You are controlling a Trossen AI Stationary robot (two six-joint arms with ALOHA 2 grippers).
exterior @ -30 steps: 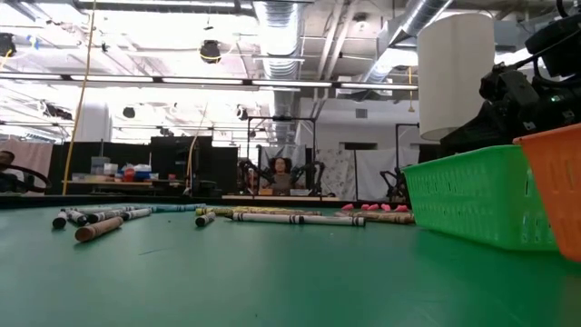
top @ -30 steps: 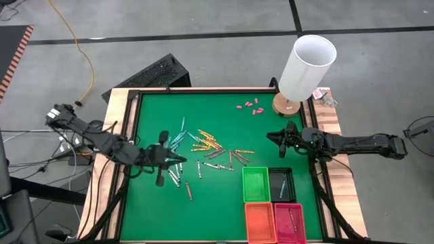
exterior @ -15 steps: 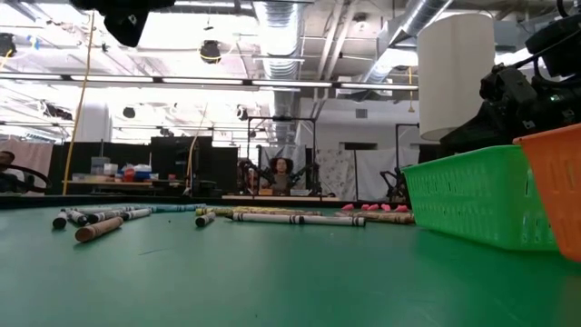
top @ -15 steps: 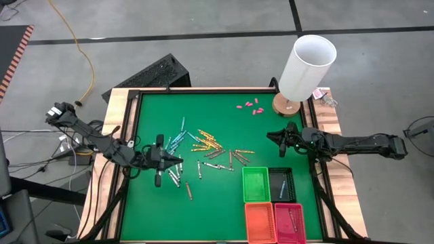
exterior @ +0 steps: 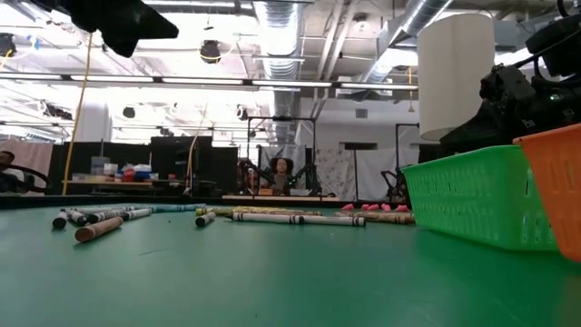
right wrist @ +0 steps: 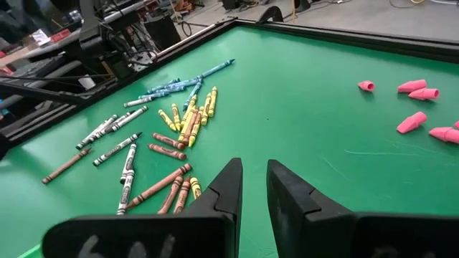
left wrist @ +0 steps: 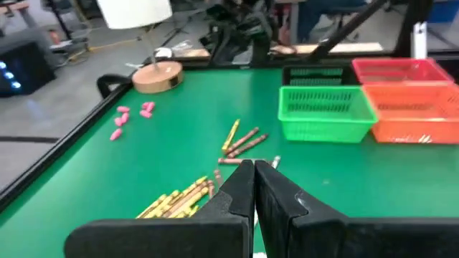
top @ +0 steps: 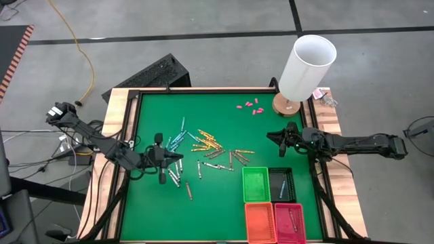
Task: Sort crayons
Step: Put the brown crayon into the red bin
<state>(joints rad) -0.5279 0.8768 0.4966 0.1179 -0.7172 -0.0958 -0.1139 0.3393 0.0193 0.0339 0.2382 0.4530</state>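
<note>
Both claws empty, left gripper (top: 161,144) pinched together above crayons (top: 203,152), right gripper (top: 276,140) slightly apart.

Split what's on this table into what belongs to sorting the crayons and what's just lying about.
Belongs to the job:
crayons, loose on the mat
green basket
black basket
orange basket
red basket
left gripper, shut beside the crayons
right gripper, open, waiting

Lying about:
pink erasers
lamp
</note>
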